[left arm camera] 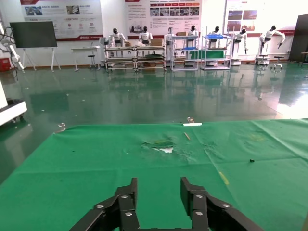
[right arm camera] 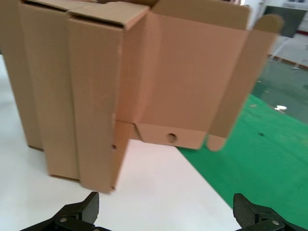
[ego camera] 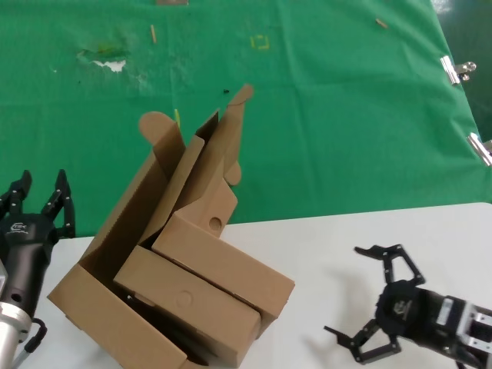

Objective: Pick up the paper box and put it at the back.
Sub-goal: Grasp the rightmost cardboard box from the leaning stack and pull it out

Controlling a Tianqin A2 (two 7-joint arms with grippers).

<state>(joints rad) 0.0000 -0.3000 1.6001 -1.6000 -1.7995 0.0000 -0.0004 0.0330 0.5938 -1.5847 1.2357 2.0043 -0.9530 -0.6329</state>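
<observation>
Where the green cloth [ego camera: 323, 115] covers the far part of the table and the white tabletop [ego camera: 384, 231] takes the near strip, a large deep carton [ego camera: 92, 277] stands on the white part at the robot's left, tipped back with its tall rounded flaps [ego camera: 157, 131] reaching over the cloth's edge. Beside it stand two shallow brown boxes, side by side on edge. The right one is the paper box [ego camera: 223, 261]: a flat cardboard mailer whose hinged lid [ego camera: 223, 169] stands open and upright, with rounded ear flaps at the sides and a small round hole [ego camera: 215, 224] in the lid's lip. Its lower corner rests on the tabletop. The second box [ego camera: 184, 304] stands to the left of it, with a round dimple on its top face.

The right gripper [ego camera: 378, 301] hovers low over the white tabletop, near the carton's right side and apart from it, pointing toward the boxes with its fingers spread wide and nothing between them. The right wrist view shows the open lid [right arm camera: 192, 72] straight ahead. The left gripper [ego camera: 37, 201] waits at the near left edge beside the carton, pointing out over the cloth, its fingers parted narrowly and empty. Metal clips [ego camera: 457, 69] pinch the cloth's right edge.
</observation>
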